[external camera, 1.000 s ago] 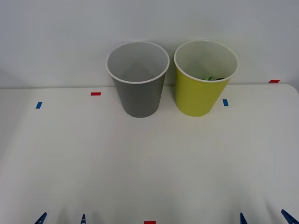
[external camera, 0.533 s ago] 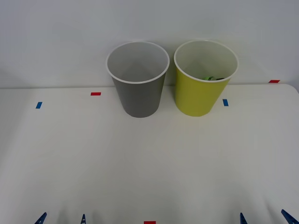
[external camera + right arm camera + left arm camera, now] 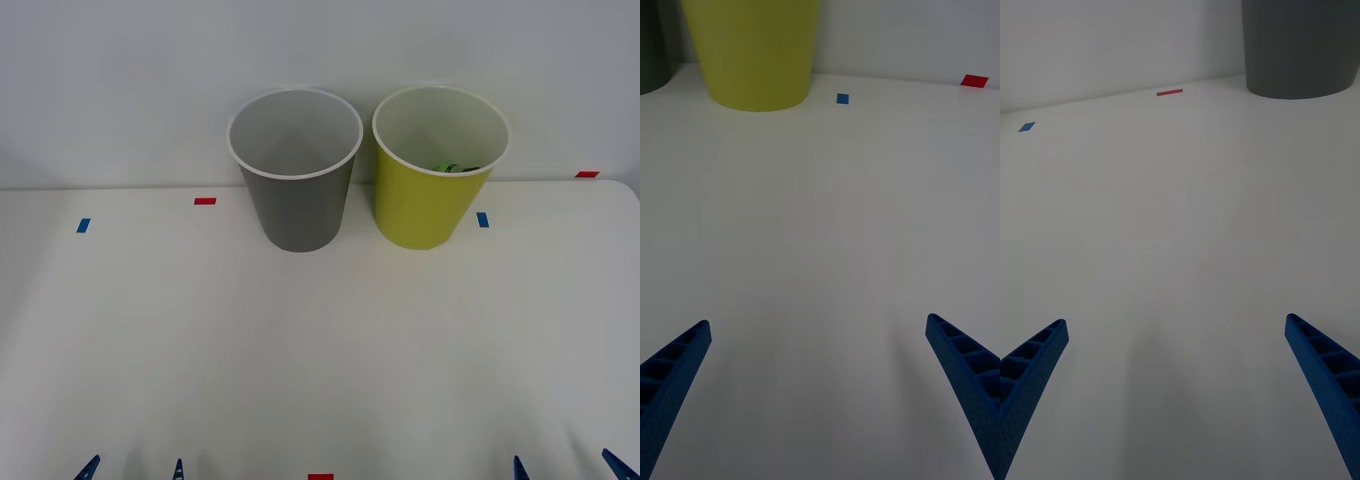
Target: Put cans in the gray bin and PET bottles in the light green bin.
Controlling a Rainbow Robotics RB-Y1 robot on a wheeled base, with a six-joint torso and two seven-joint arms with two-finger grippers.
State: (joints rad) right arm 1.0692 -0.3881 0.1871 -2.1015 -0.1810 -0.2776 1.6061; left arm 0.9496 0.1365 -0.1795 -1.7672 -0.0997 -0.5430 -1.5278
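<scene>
1. White surface (image 3: pixel 320 350) against a pale wall, marked with small red and blue tape tabs — probably placement references for things and bins.
2. Gray bin (image 3: pixel 296 180) and light green bin (image 3: pixel 436 175) stand upright, just beside each other at the upper centre of the frame, mouths open upward so items can be dropped in.
3. PET bottle (image 3: pixel 452 167): a green sliver shows low inside the light green bin, its proper place.
4. Left claw (image 3: pixel 132 469) at the lower left edge, fingers apart, holding nothing.
5. Right claw (image 3: pixel 566 466) at the lower right edge, fingers likewise apart and empty — both arms look parked, sorting apparently done.
</scene>
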